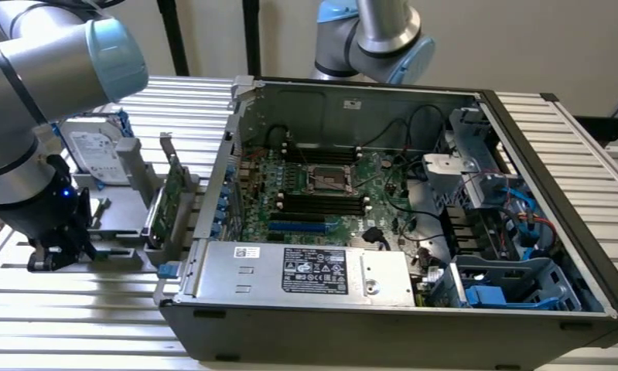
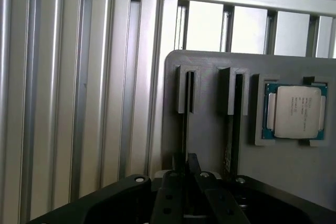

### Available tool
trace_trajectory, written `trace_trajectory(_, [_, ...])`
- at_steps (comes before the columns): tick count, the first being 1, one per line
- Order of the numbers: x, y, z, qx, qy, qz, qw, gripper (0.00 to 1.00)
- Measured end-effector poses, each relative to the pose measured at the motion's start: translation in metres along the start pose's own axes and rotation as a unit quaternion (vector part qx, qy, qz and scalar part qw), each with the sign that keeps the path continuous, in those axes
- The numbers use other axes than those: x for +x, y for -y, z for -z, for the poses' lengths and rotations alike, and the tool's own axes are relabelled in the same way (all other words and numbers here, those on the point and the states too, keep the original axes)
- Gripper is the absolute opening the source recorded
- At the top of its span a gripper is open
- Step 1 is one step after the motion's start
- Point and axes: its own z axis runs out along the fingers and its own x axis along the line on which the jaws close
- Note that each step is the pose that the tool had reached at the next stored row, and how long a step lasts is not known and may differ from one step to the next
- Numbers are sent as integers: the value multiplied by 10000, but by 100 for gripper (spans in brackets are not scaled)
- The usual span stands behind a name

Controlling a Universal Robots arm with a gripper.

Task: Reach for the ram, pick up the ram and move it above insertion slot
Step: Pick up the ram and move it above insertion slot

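Observation:
The ram (image 2: 185,129) stands on edge in a slot of the grey holder (image 2: 207,77), showing as a thin dark strip. My gripper (image 2: 186,163) is right over it, its two black fingers (image 2: 177,174) drawn close together on the stick's upper edge. In the exterior view the gripper (image 1: 59,251) is low at the holder (image 1: 123,209) on the exterior view's left, beside the open computer case. The motherboard's black insertion slots (image 1: 324,205) lie inside the case, well away from the gripper.
A second thin stick (image 2: 229,150) sits in the neighbouring holder slot, with a processor chip (image 2: 295,111) in a recess beside it. A silver hard drive (image 1: 97,154) and a green card with a metal bracket (image 1: 164,201) stand near the holder. The case wall (image 1: 221,193) rises between holder and motherboard.

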Motion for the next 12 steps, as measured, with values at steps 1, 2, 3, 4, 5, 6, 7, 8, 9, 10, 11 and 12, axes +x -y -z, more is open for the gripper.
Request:
trace_trajectory(1, [0,0,0,1,1,-13,10000,14])
trace_trajectory(2, [0,1,0,2,1,-30,10000,14])
trace_trajectory(3, [0,1,0,4,2,-55,10000,14])
trace_trajectory(4, [0,2,0,7,3,-87,10000,14])
trace_trajectory(5, [0,2,0,10,5,-123,9999,14])
trace_trajectory(6, [0,2,0,12,6,-162,9999,14])
trace_trajectory(7, [0,2,0,15,7,-200,9998,14])
trace_trajectory(8, [0,2,0,17,8,-240,9997,14])
trace_trajectory(9, [0,3,1,20,10,-285,9996,14])
trace_trajectory(10, [1,3,1,24,11,-340,9994,14])
trace_trajectory(11, [0,3,1,28,14,-391,9992,14])
trace_trajectory(12, [0,3,1,30,15,-421,9991,14])
